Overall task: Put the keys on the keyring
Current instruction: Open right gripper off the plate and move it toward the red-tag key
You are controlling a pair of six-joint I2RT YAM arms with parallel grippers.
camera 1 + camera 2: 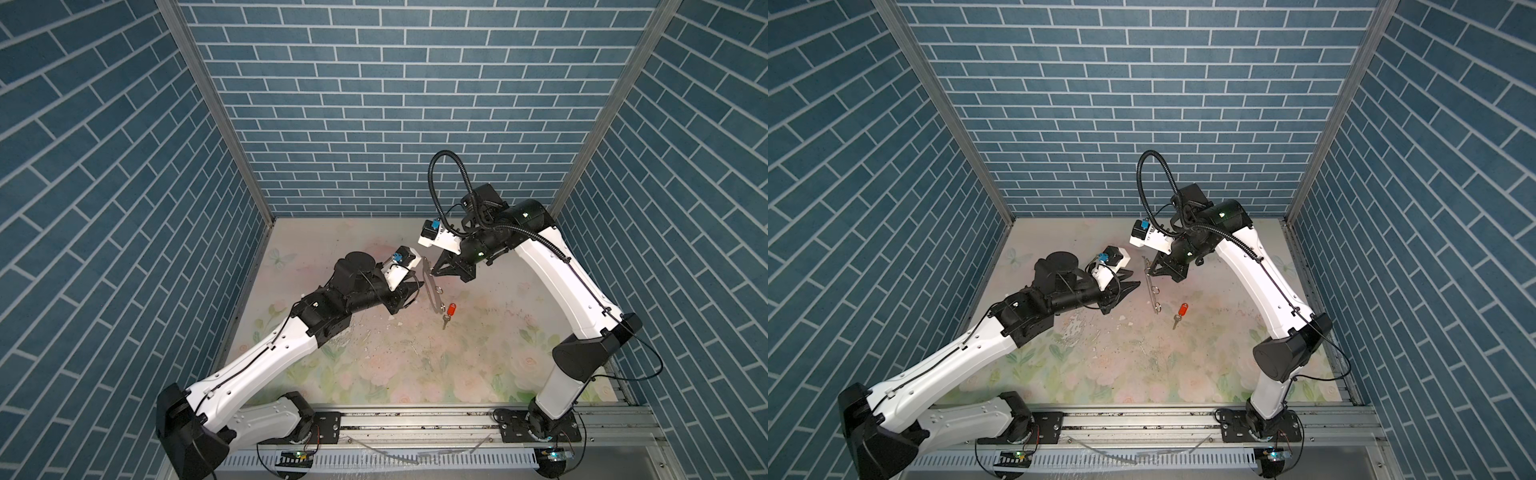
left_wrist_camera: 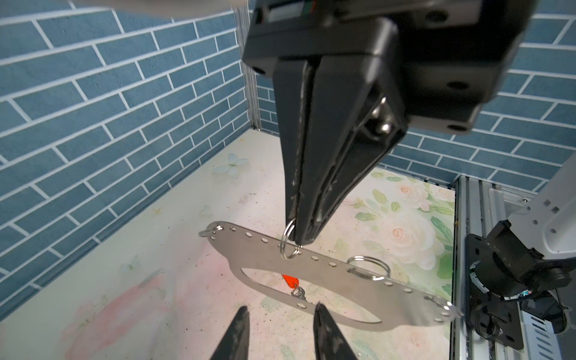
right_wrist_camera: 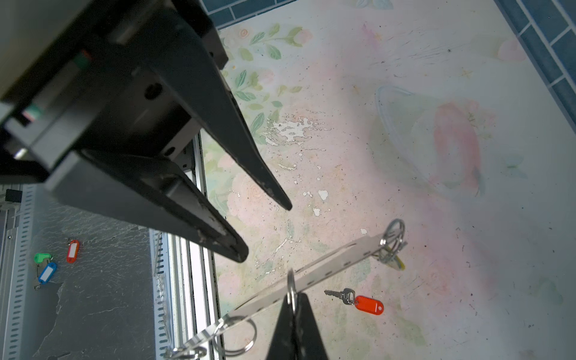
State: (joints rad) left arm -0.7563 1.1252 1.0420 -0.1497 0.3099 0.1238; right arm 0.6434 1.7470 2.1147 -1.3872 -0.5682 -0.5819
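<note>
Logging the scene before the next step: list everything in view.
table: one, floral, under both arms
walls: three, blue brick, around table
keyring: one, silver slotted plate with at least four rings, held up by one ring
red-tagged key: one, silver, red tag, lying on table
yellow-tagged key: one, partly hidden, at keyring's end ring
spare tags: three, green, red, blue, on grey floor off the table
left claw: one, black, open, empty, beside keyring
right claw: one, black, shut on a keyring ring

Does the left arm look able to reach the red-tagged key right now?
Probably, but not straight on. The left tool is open and empty, yet the keyring, hanging from the shut right tool, sits between it and the red-tagged key; it would have to go round.
</note>
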